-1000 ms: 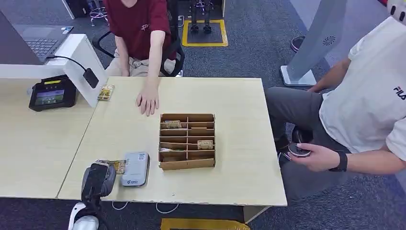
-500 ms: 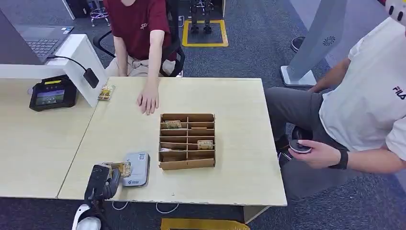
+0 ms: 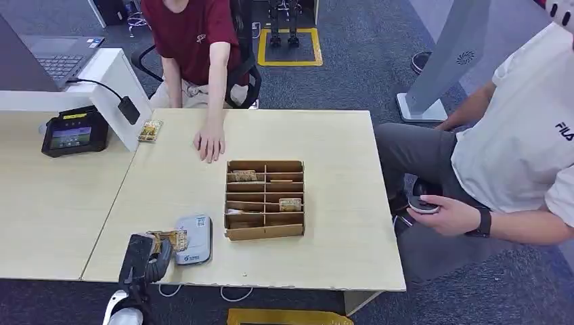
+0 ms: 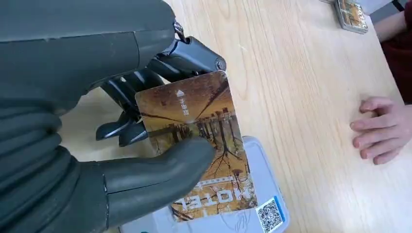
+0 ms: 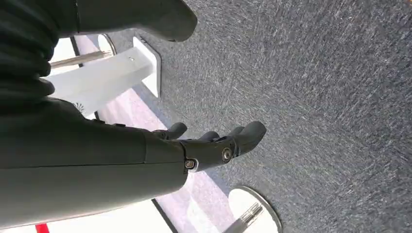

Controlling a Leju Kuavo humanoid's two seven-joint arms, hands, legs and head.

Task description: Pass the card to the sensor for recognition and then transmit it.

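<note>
Underfoot, grey carpet (image 3: 352, 81) around pale wooden table (image 3: 325, 142)

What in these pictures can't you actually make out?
- Card: the left hand's thumb covers part of its print, left wrist view.
- Grey reader: label too small, head view.
- Box: small contents unclear, head view.
- Black terminal: screen text too small, head view.

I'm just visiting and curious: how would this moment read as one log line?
left hand: holds card | card: over grey sensor | right hand: open, hanging over carpet
</note>
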